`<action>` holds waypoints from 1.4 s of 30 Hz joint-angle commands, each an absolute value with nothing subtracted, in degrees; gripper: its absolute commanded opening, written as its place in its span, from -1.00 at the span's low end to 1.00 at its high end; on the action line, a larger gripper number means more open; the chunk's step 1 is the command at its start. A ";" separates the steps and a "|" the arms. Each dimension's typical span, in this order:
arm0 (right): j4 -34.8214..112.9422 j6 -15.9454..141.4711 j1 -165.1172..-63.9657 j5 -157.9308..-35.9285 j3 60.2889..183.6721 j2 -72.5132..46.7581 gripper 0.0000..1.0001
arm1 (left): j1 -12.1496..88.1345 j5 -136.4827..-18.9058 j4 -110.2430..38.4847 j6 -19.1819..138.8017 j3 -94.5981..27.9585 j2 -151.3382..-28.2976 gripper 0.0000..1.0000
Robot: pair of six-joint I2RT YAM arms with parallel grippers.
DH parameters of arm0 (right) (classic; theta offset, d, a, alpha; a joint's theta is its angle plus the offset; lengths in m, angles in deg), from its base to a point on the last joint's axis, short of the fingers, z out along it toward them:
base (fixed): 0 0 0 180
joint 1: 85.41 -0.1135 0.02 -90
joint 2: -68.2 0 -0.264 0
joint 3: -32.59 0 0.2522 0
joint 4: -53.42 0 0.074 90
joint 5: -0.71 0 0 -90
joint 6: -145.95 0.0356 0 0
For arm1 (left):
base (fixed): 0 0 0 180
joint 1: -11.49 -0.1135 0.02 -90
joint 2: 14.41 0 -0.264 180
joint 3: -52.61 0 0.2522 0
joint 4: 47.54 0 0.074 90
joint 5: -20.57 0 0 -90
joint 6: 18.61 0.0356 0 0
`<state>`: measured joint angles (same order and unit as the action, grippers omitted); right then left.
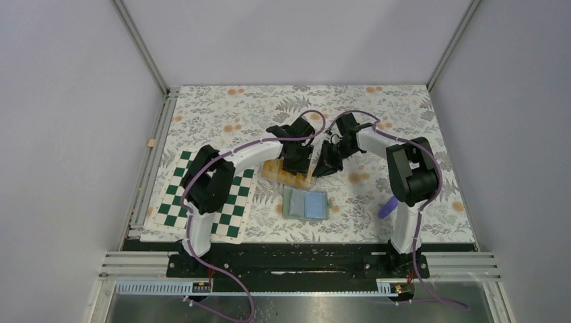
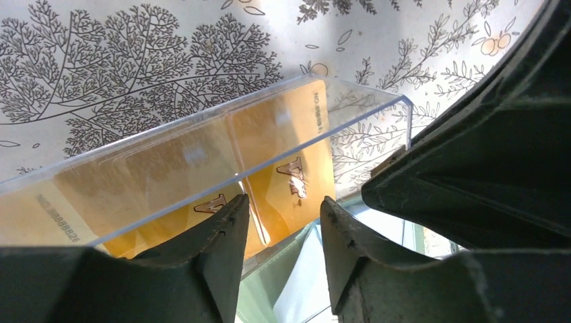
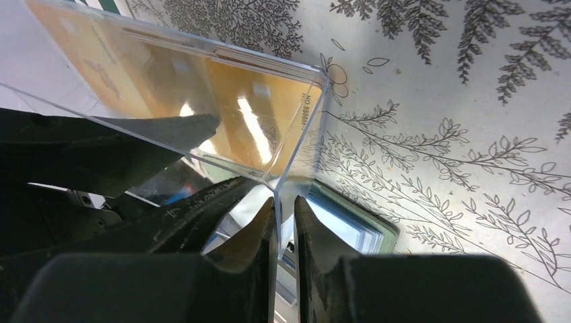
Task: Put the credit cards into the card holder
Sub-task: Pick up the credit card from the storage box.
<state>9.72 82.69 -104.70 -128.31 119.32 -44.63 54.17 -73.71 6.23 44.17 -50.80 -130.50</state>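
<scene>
A clear acrylic card holder [image 1: 289, 173] stands mid-table with orange-yellow credit cards [image 2: 296, 161] inside it. My left gripper [image 2: 283, 202] hangs just above the holder's [image 2: 269, 121] near edge, open, with nothing between its fingers. In the top view that left gripper [image 1: 296, 161] sits right over the holder. My right gripper [image 3: 285, 200] is shut on the thin end wall of the card holder [image 3: 299, 134], at its corner. The cards [image 3: 249, 114] show through the clear wall. From above, the right gripper [image 1: 325, 165] is at the holder's right end.
A green wallet-like folder with pale blue pages [image 1: 306, 202] lies just in front of the holder. The green-and-white chequered board [image 1: 209, 195] is at the left under the left arm. A small purple object [image 1: 387, 207] lies by the right arm's base.
</scene>
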 commanded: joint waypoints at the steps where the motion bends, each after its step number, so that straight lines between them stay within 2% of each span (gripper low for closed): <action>1: 8.88 81.52 -105.46 -125.92 118.31 -46.63 -0.75 | 54.79 -72.47 7.10 45.73 -53.02 -130.90 -0.10; 3: 8.81 81.52 -105.46 -125.90 118.37 -46.57 -0.75 | 55.25 -72.15 7.51 46.07 -53.75 -131.27 -0.10; 11: 7.71 80.87 -105.46 -125.66 119.11 -46.89 -0.74 | 55.98 -71.98 8.87 47.00 -55.63 -132.45 -0.36; 17: 7.68 80.91 -105.50 -125.76 119.27 -46.86 -0.74 | 55.71 -73.92 7.58 46.09 -55.45 -132.30 -0.37; 28: 7.63 81.42 -105.50 -127.02 119.34 -44.05 -0.74 | 53.72 -80.89 0.21 43.48 -50.30 -128.68 -1.00; 42: 5.48 81.60 -105.56 -127.78 120.97 -41.07 -0.75 | 54.07 -79.73 1.95 44.57 -52.39 -127.93 -1.00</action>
<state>6.51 82.52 -104.79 -126.46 119.45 -43.78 52.75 -77.40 5.08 44.80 -50.14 -130.61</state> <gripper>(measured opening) 0.145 0.006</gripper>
